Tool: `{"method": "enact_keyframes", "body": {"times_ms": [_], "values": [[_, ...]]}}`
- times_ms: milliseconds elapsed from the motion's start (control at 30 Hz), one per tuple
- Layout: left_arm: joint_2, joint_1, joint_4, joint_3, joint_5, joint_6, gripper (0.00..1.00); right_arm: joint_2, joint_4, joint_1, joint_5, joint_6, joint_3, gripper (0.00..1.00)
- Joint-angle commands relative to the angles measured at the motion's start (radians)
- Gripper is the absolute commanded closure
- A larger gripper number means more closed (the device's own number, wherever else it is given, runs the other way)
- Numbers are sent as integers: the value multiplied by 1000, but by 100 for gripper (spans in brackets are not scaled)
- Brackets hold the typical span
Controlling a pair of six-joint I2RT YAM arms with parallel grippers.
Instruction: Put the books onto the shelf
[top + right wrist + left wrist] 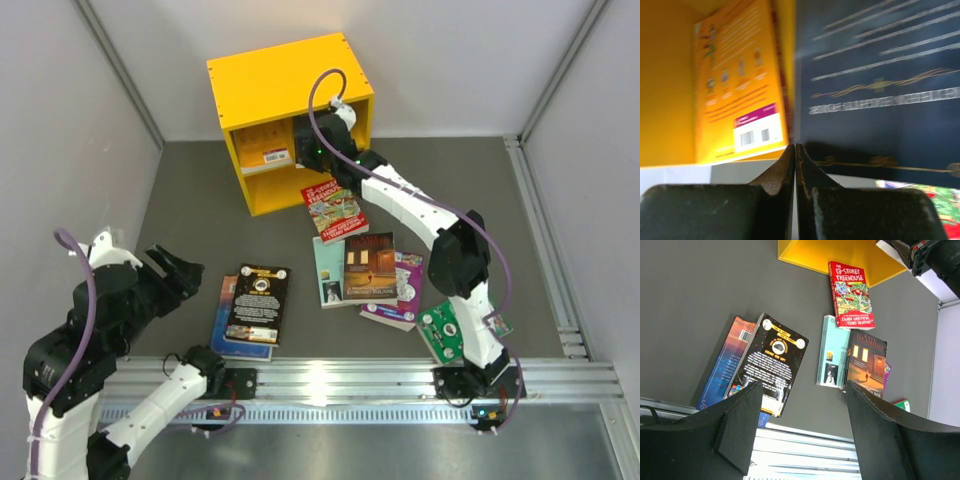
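- Grey, matte and slightly grainy, the surface (180,190) sits between plain white walls, with the shelf (290,75) at its far edge: a bright yellow, smooth-painted box with square corners and 2 open compartments.
- 2 books already stand in the upper compartment: a glossy yellow book (740,85) with a barcode on its back and, just beside it, a dark blue book (880,75) with gilt lettering.
- The right end effector (795,150) is inside that compartment with its dark fingers pressed fully together and nothing between them. Its tips are at the foot of the dark blue book.
- The left end effector (804,386) hovers wide apart and empty above the black book (771,362), which lies on a blue book (722,365).
- Other thin, flat paperbacks lie on the surface: a red book (851,294) nearest the shelf, then overlapping teal (832,352), dark brown (866,362) and purple (405,290) ones.
- Judged step: seating the dark blue book upright. Next, the right arm should back straight out without dragging the books, then work a fingertip under a cover edge, likely the red book's.
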Motion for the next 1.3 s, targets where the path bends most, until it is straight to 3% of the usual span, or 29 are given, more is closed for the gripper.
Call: {"method": "enact_keyframes", "body": {"times_ms": [0,300,633,933,1267], "values": [[20,2,-157,-13,4,-21,28,16,-51,-41,33,-20,56,100],[106,2,-51,-34,25,41,28,-50,90,-8,-130,-43,39,100],[129,2,-8,-48,42,68,28,-32,101,69,-155,19,3,100],[129,2,-9,-51,30,71,28,26,-40,60,-24,-15,98,100],[152,2,5,-54,29,90,28,85,-100,35,-12,-17,122,100]]}}
